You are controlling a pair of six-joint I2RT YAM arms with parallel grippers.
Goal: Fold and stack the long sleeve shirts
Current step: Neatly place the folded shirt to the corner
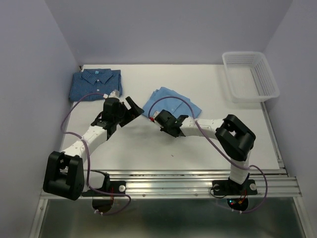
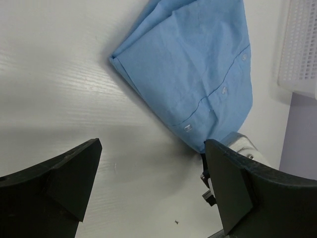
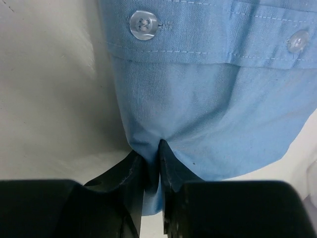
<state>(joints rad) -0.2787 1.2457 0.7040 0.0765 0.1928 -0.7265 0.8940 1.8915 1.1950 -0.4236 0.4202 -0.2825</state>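
1. Sky-blue and plain, the sky-blue shirt (image 1: 173, 103) lies folded near the middle of the white counter (image 1: 148, 153), with its button placket facing up.
2. The right hand (image 3: 152, 151) is clenched on the near edge of this shirt. A fold of the blue cloth is pinched between its two black fingers (image 3: 124, 173), just below a stitched band that carries white buttons (image 3: 143, 25).
3. In the overhead view the right arm reaches in from the right, and its hand meets the shirt at the near-right corner.
4. The left hand (image 2: 153, 168) is released, its jaws spread wide. It sits over bare counter just beside the sky-blue shirt's left side and touches no cloth.
5. The checked shirt (image 1: 96, 84), a darker blue, lies folded with its collar showing at the far-left corner of the counter, well apart from the sky-blue shirt.
6. A white mesh basket (image 1: 250, 77) stands at the far-right corner, apart from both shirts.
7. The two shirts are not stacked; each lies on its own part of the counter.
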